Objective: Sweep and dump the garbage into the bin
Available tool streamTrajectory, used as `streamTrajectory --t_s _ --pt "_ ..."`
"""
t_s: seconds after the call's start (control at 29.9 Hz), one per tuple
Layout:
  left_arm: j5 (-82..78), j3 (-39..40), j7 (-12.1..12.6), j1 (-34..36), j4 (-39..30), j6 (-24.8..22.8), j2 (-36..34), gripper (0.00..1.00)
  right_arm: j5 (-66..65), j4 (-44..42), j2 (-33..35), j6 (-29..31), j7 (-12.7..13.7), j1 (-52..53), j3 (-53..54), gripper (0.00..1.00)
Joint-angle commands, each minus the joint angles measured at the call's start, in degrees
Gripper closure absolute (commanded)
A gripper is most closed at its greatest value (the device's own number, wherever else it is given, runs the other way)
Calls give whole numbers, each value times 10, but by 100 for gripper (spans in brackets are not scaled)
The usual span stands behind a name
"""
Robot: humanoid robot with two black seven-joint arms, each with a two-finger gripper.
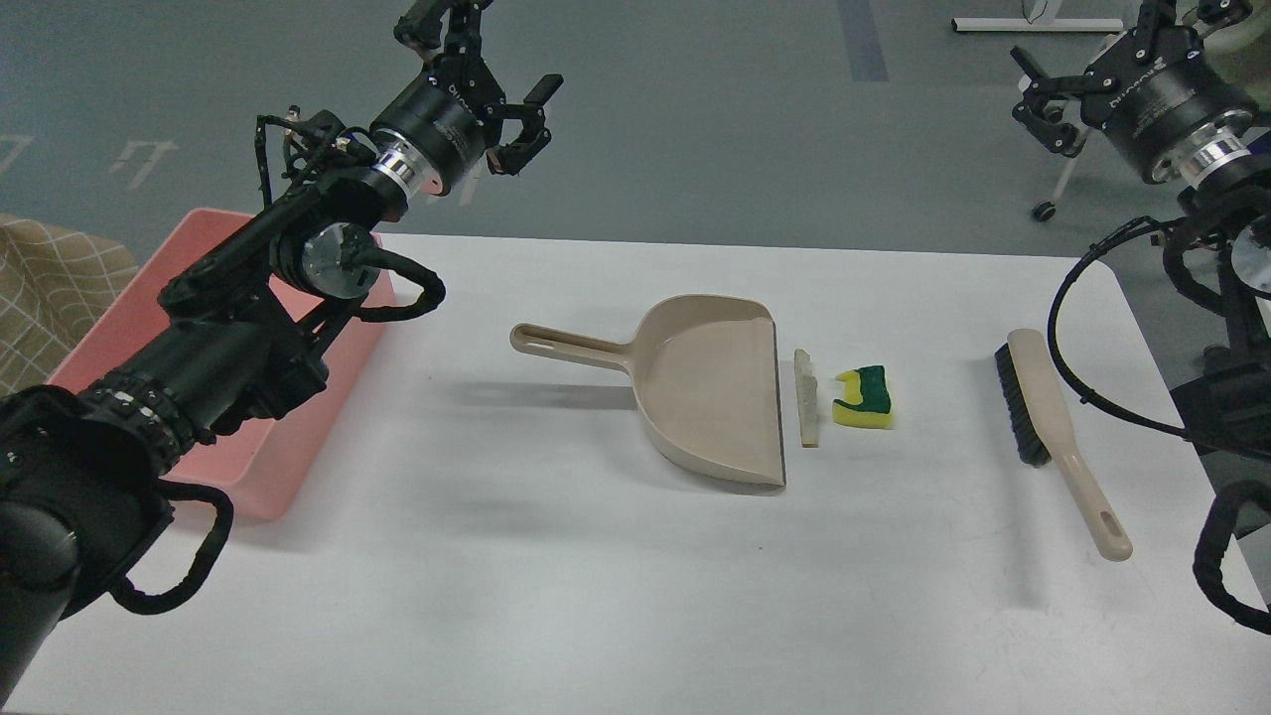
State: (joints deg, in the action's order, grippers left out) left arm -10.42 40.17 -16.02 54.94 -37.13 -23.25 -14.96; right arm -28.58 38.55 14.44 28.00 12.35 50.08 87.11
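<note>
The garbage lies mid-table: a thin white bread slice [807, 399] with tan crust, and just right of it a yellow sponge chunk [864, 398] with a green top. The slice lies right by the open edge of the beige dustpan [710, 392]. The pink bin [233, 467] stands at the table's left edge, partly hidden by my left arm. My left gripper [492, 74] is open and empty, raised high beyond the table's far edge, right of the bin. My right gripper [1107, 45] is open and empty, high at the far right.
A beige brush [1055, 427] with black bristles lies at the right, handle toward the front. The dustpan's handle [566, 346] points left. A checked cloth [50, 288] lies left of the bin. Black cables [1092, 367] hang by the table's right edge.
</note>
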Motion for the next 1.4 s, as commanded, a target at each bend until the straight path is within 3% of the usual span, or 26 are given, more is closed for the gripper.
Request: streamTrajectory --t_s 0.0,0.67,0.77,1.04,1.17,1.37 --pt "-5 0 -19 5 -3 -4 -1 2 13 0 0 0 0 0 0 0" --pt "2 2 -31 -8 -28 -14 -9 2 19 6 0 0 -6 -2 0 0" --pt "1 7 -26 -64 -82 -14 -18 2 18 6 1 0 -7 0 0 0" --pt "-7 -4 -25 -87 -186 0 -64 3 18 5 11 0 -11 -10 0 0" --pt "-22 -19 -25 -133 -269 50 -117 6 18 9 22 0 -17 -18 11 0" --pt "-106 -27 -26 -215 -375 76 -187 11 18 18 31 0 -17 -33 18 0"
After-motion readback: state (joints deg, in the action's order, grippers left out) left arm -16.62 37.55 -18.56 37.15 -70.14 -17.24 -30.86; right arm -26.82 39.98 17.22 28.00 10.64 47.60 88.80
